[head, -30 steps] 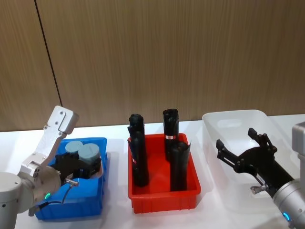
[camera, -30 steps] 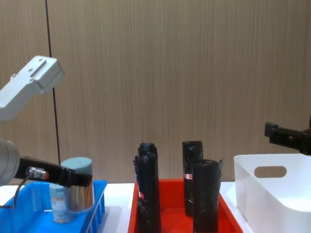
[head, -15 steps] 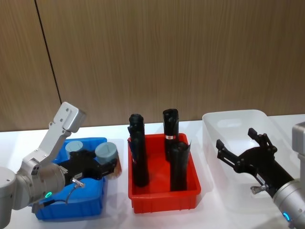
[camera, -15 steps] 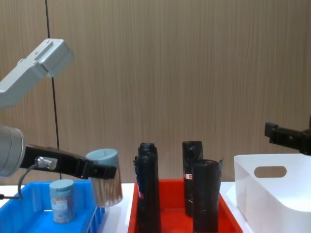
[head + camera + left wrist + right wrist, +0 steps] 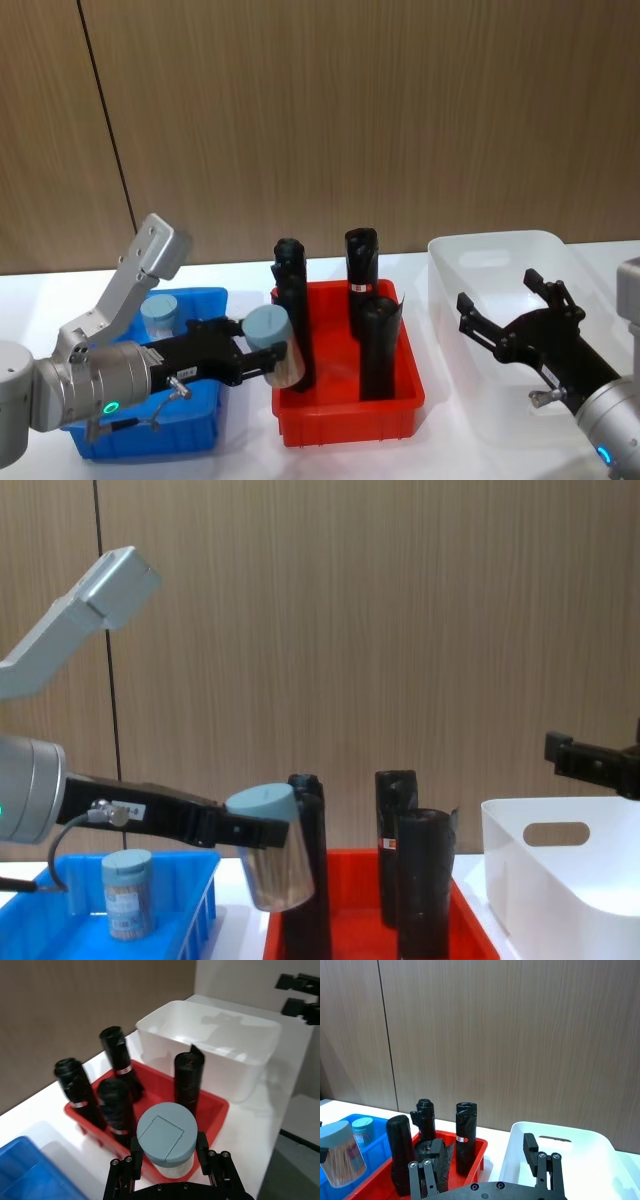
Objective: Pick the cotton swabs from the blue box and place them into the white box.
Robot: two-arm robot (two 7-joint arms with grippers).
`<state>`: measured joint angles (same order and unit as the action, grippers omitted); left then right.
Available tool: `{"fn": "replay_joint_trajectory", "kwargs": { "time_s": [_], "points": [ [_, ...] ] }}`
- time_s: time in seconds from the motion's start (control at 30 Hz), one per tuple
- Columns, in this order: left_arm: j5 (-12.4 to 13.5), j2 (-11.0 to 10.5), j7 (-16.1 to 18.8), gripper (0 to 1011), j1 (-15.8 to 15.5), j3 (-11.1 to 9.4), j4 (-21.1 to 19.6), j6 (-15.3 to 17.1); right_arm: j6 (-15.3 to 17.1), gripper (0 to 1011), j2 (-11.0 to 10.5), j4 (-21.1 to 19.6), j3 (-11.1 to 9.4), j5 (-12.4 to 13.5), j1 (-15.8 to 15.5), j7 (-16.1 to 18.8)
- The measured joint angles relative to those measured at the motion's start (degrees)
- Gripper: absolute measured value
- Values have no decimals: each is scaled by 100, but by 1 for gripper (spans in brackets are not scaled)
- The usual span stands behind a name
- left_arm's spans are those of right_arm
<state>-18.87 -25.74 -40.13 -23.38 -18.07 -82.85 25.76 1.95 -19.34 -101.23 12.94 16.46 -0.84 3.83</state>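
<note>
Firmly pinched inside the left tool (image 5: 169, 1156), one cotton swabs tub (image 5: 272, 340) hangs tilted.

Three containers stand in a row on the counter (image 5: 245, 425): the left box (image 5: 150, 442), the middle bin (image 5: 350, 416) and the right box (image 5: 497, 247); the standing swab tub (image 5: 160, 315) is in the left box's far part; the left gripper (image 5: 262, 352) carries the held swab tub (image 5: 270, 335), tilted, over the middle bin's left rim; upright cylinders (image 5: 378, 345) stand inside that bin; the right gripper (image 5: 497, 290) hangs above the right box's near side.
</note>
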Motion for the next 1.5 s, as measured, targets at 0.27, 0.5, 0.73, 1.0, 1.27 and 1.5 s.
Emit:
{"fn": "replay_joint_trajectory", "kwargs": {
  "time_s": [0.27, 0.5, 0.73, 1.0, 1.27, 1.5],
  "points": [
    [-41, 64, -711, 651, -189, -66, 319, -267, 0, 1002, 0, 0, 0, 0, 0, 0],
    [-26, 88, -1018, 651, -278, -107, 443, -390, 0, 1002, 0, 0, 0, 0, 0, 0],
    [-20, 91, -1191, 651, -331, -141, 508, -519, 0, 1002, 0, 0, 0, 0, 0, 0],
    [-25, 85, -1275, 651, -354, -159, 535, -594, 0, 1002, 1, 0, 0, 0, 0, 1],
    [-29, 81, -1320, 651, -367, -170, 549, -641, 19, 1002, -11, -10, -5, 3, 0, 117],
    [-35, 77, -1342, 651, -373, -176, 555, -664, 187, 1002, -53, -56, -13, 104, 21, 435]
  ]
}}
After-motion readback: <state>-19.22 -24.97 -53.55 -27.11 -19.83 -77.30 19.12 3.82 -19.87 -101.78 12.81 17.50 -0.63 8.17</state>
